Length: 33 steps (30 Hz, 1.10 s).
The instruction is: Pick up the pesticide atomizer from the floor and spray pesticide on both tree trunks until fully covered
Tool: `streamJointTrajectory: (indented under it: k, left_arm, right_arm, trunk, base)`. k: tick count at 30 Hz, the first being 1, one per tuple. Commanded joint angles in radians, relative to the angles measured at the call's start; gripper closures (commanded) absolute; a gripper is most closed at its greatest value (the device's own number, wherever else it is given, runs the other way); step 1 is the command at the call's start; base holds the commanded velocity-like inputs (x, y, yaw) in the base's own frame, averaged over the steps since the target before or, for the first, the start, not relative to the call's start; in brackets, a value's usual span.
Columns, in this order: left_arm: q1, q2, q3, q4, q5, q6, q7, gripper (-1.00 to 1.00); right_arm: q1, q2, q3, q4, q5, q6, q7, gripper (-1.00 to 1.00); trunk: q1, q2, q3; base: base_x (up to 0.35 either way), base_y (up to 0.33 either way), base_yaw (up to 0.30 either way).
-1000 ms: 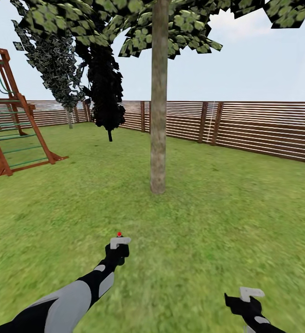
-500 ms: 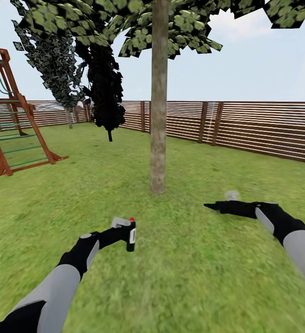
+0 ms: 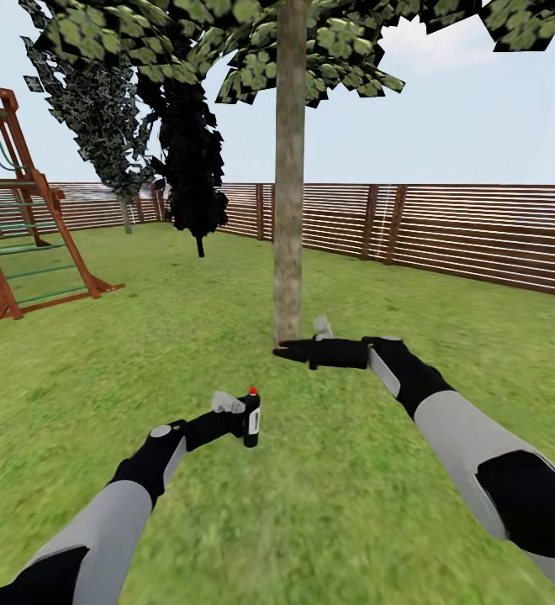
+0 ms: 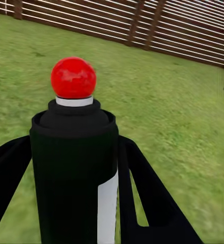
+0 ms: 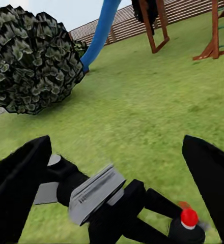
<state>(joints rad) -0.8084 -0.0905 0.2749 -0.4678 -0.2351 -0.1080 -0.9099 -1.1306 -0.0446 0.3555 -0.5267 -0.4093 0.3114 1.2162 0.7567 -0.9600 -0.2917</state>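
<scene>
Left gripper: the left gripper [image 3: 242, 418] is pinching the pesticide atomizer [image 3: 251, 418], which stands upright in its grasp, above the lawn [image 3: 353, 487] and short of the tree trunk [image 3: 288, 210]. The left wrist view shows the black body with its white label [image 4: 108, 203] between the two fingers [image 4: 142, 193], a red cap [image 4: 73, 78] on top.

Right gripper: the right gripper [image 3: 288, 351] is spread and empty, pointing across the robot toward the foot of the trunk. Its own camera looks down on the bottle's red cap [image 5: 189, 217].

Change: within the last second the right arm has swung up and inward from low at the robot's right side to a place just above the bottle. The left arm has straightened and turned the bottle upright, carrying it slightly nearer the trunk.

Meaning for the task: pickup is done. The right arm seems to be coming in to help aim or press the head. No spray is visible on the trunk yet.

Surroundings: wooden fence [image 3: 446, 227] behind, play tower [image 3: 17, 210] at the lawn's left edge.
</scene>
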Motion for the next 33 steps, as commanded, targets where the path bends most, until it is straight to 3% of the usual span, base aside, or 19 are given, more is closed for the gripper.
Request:
streamJointTrajectory:
  k: [1,5,6,7,8,11,19,26,31,33]
  left_arm:
    - [0.0,-0.001,0.001,0.0,0.001,0.0,-0.002,1.0]
    - [0.0,-0.004,0.001,0.0,0.0,-0.001,-0.004,1.0]
    - [0.0,-0.004,0.0,0.0,0.0,-0.001,-0.005,1.0]
    - [0.0,-0.004,-0.002,0.0,0.0,-0.001,-0.005,1.0]
    - [0.0,-0.01,-0.006,0.0,0.0,-0.001,-0.006,1.0]
    - [0.0,-0.012,-0.007,0.0,0.0,-0.002,-0.008,1.0]
    - [0.0,-0.011,-0.004,0.0,0.0,-0.002,-0.032,1.0]
    - [0.0,-0.011,-0.003,0.0,0.0,-0.002,-0.032,1.0]
    - [0.0,-0.011,-0.002,0.002,0.0,-0.023,-0.041,1.0]
    - [0.0,-0.011,-0.003,0.015,-0.002,-0.05,-0.083,1.0]
  right_arm:
    - [0.0,0.002,0.0,0.0,0.001,0.0,0.001,1.0]
    - [0.0,0.007,0.002,-0.001,0.001,0.0,0.003,1.0]
    - [0.0,0.017,0.017,0.001,0.001,0.0,0.002,1.0]
    - [0.0,0.026,0.067,0.003,0.001,-0.001,-0.002,1.0]
    - [0.0,0.042,0.152,0.006,0.001,-0.002,-0.008,1.0]
    - [0.0,0.047,0.18,0.019,0.001,-0.003,-0.018,1.0]
    - [0.0,0.055,0.183,0.032,0.002,-0.005,-0.035,1.0]
    - [0.0,0.008,0.179,0.051,0.002,-0.005,-0.091,1.0]
    - [0.0,0.005,0.178,0.053,0.001,-0.006,-0.1,1.0]
    - [0.0,0.005,0.178,0.053,0.001,-0.006,-0.101,1.0]
  trunk:
    - [0.0,0.0,0.0]
    - [0.0,0.0,0.0]
    - [0.0,0.0,0.0]
    - [0.0,0.0,0.0]
    - [0.0,0.0,0.0]
    - [0.0,0.0,0.0]
    - [0.0,0.0,0.0]
    - [0.0,0.0,0.0]
    - [0.0,0.0,0.0]
    - [0.0,0.0,0.0]
  base:
    - [0.0,0.0,0.0]
    - [0.0,0.0,0.0]
    - [0.0,0.0,0.0]
    - [0.0,0.0,0.0]
    - [0.0,0.0,0.0]
    - [0.0,0.0,0.0]
    - [0.0,0.0,0.0]
    - [0.0,0.0,0.0]
    - [0.0,0.0,0.0]
    - [0.0,0.0,0.0]
